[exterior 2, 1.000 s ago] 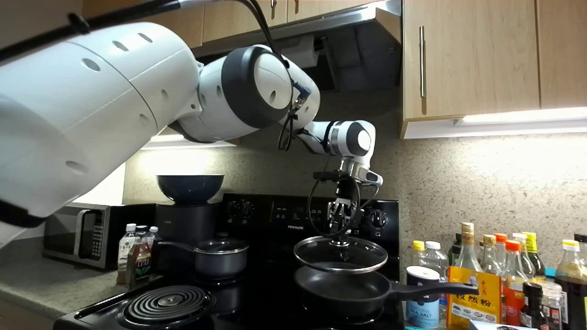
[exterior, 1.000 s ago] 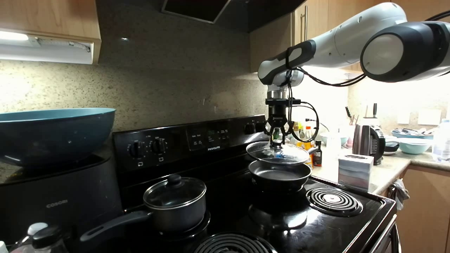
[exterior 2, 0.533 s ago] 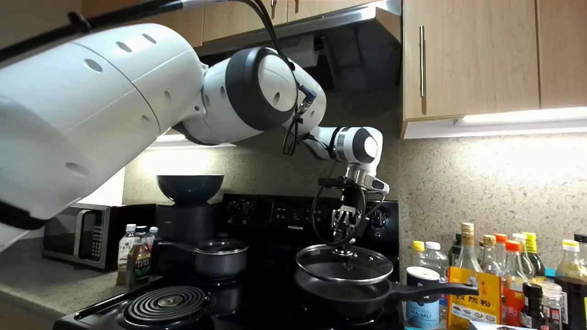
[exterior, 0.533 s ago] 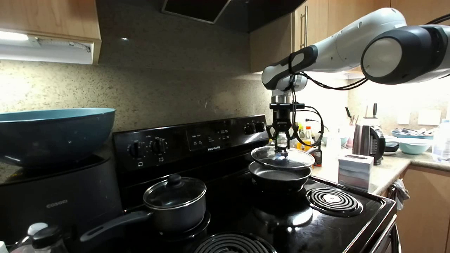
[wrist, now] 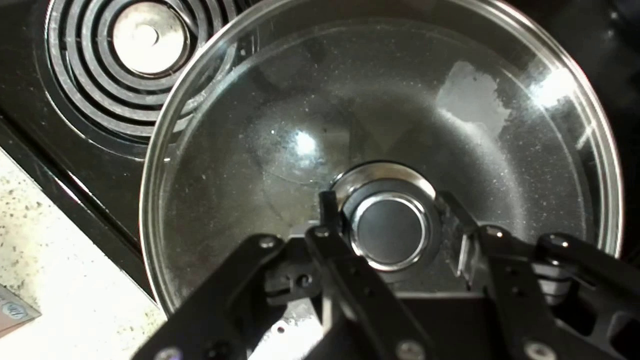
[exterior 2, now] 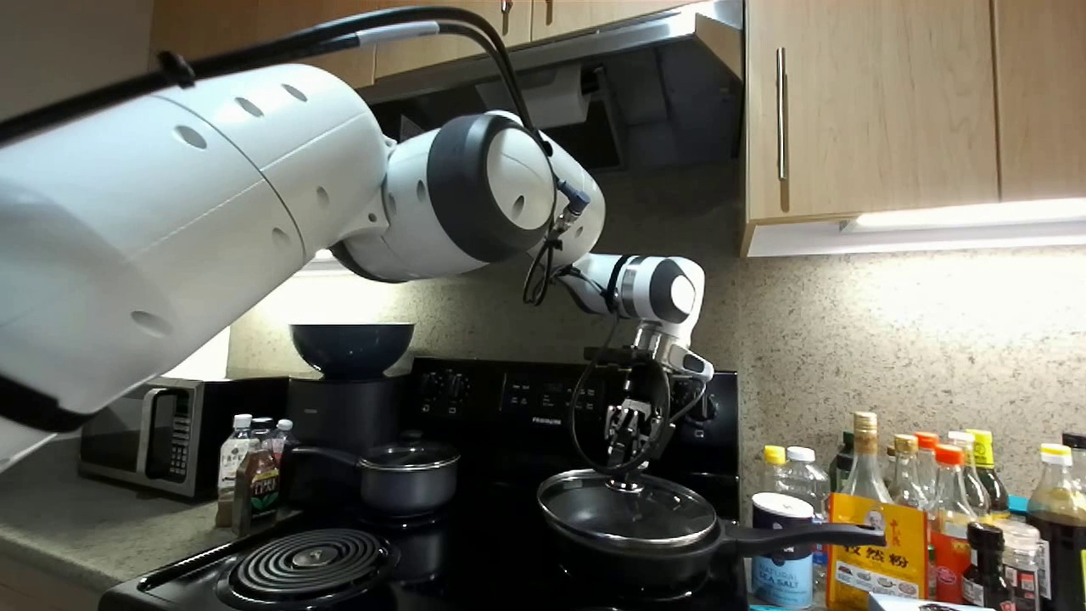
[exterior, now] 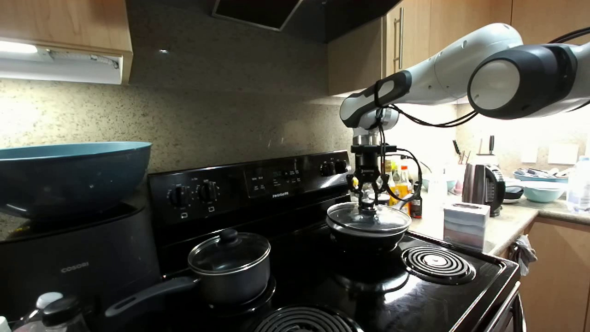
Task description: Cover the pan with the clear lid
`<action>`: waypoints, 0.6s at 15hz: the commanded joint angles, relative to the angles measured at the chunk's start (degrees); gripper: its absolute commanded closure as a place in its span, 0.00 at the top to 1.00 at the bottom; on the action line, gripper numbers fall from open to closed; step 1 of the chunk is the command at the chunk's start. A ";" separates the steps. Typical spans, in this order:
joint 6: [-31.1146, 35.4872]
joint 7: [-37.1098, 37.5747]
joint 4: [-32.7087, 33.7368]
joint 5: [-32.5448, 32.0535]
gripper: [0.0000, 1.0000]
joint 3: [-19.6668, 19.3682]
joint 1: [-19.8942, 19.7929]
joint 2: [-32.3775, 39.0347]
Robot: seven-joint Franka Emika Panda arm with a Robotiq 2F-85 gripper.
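The clear lid (exterior: 348, 219) lies over the pan (exterior: 364, 243), nearly in line with its rim, in both exterior views; the lid (exterior 2: 585, 513) looks slightly tilted there. I cannot tell whether it sits fully on the rim. The pan (exterior 2: 628, 570) stands on the back burner, its black handle (exterior 2: 789, 536) pointing toward the bottles. My gripper (exterior: 368, 207) points down at a slight tilt at the lid's centre. In the wrist view its fingers (wrist: 386, 212) close on both sides of the black knob (wrist: 390, 230). The lid's steel rim (wrist: 150, 200) surrounds the glass.
A grey saucepan (exterior: 235, 281) with its own glass lid stands on another burner. Several bottles (exterior 2: 865, 471) and a salt canister (exterior 2: 781, 560) crowd beside the pan's handle. The stove's control panel (exterior: 276, 180) rises behind. A bare coil burner (exterior: 438, 262) lies in front.
My gripper has moved down with the clear lid in it. The lid hung above the pan with a gap; now that gap is nearly or fully closed.
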 commanded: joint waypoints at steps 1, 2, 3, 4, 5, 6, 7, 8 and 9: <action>-3.79 -2.04 2.74 2.71 0.25 -0.24 -0.74 0.88; -4.11 -2.08 3.05 2.91 0.25 -0.28 -0.75 1.20; -4.60 -2.04 3.47 3.09 0.25 -0.28 -0.76 1.53; -4.98 -2.02 3.88 3.17 0.25 -0.31 -0.75 1.87; -5.56 -1.99 4.41 3.23 0.25 -0.29 -0.74 2.23; -5.42 -1.62 4.34 2.62 0.25 0.76 -1.27 2.34; -5.52 -1.51 4.51 2.57 0.25 0.78 -1.23 2.36; -5.39 -1.53 4.64 2.50 0.25 0.80 -1.24 2.44; -4.43 -0.84 4.27 2.29 0.25 0.53 -1.05 2.10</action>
